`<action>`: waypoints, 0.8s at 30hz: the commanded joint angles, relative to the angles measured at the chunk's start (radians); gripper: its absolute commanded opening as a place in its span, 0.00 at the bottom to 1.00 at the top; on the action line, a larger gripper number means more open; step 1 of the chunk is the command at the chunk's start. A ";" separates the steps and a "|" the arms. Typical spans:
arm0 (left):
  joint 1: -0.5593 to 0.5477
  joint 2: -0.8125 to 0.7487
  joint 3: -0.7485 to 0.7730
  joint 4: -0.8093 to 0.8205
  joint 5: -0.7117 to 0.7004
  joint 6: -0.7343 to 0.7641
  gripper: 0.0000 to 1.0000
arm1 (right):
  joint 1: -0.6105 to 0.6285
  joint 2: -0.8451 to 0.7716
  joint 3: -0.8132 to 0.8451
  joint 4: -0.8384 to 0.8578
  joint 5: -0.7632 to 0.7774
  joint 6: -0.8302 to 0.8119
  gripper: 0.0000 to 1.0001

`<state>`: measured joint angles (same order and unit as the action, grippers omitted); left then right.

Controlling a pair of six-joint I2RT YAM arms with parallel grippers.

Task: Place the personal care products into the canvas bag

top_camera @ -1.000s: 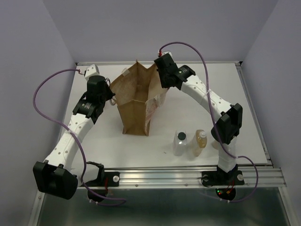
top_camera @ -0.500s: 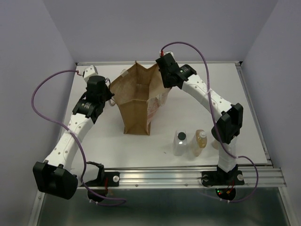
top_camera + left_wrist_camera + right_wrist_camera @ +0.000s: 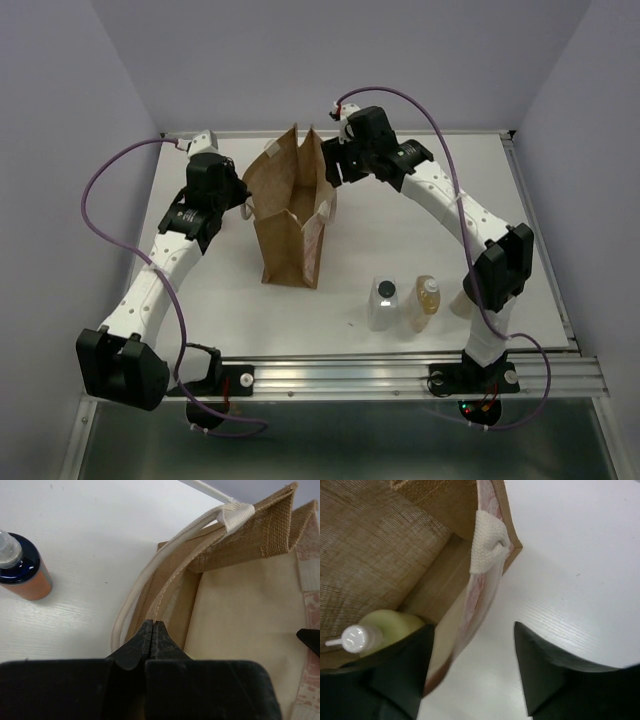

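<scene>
The canvas bag (image 3: 285, 230) stands upright mid-table with its mouth narrow. My left gripper (image 3: 152, 626) is shut on the bag's left rim (image 3: 165, 590), beside a white handle (image 3: 131, 605). My right gripper (image 3: 472, 630) hangs open astride the bag's pink-patterned wall (image 3: 480, 600), one finger inside and one over the table. A pale yellow-green bottle (image 3: 387, 627) with a white top lies inside the bag. On the table to the right stand a clear squarish bottle (image 3: 382, 303) and an amber bottle (image 3: 426, 303). A beige-peach bottle (image 3: 459, 303) is mostly hidden behind the right arm.
In the left wrist view an orange bottle (image 3: 22, 570) with a dark blue shoulder and clear cap sits on the table left of the bag. Purple cables loop off both arms. An aluminium rail (image 3: 400, 372) runs along the near edge.
My right gripper has opened and shifted slightly left over the bag's right wall. The bag's mouth has narrowed and the left arm has moved a little toward the back.
</scene>
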<state>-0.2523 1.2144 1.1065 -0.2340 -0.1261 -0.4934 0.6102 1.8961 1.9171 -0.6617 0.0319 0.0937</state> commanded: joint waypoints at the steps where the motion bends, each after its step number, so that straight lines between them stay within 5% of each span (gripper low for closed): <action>1: 0.004 -0.015 0.033 0.035 0.045 0.024 0.00 | 0.002 -0.063 0.049 0.073 -0.134 -0.049 0.75; 5: 0.002 -0.024 0.035 0.041 0.059 0.035 0.00 | 0.002 -0.123 0.037 0.074 -0.251 -0.081 1.00; 8: 0.001 -0.033 0.032 0.044 0.065 0.036 0.00 | 0.002 -0.225 -0.038 0.071 -0.260 -0.075 1.00; 14: -0.001 -0.041 0.019 0.051 0.065 0.032 0.00 | 0.002 -0.504 -0.285 -0.030 -0.038 0.120 1.00; 24: -0.001 -0.041 0.010 0.052 0.052 0.027 0.00 | 0.065 -0.540 -0.401 -0.400 -0.110 0.239 1.00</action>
<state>-0.2535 1.2118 1.1069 -0.2192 -0.0605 -0.4793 0.6399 1.3201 1.5566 -0.8646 -0.0605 0.2749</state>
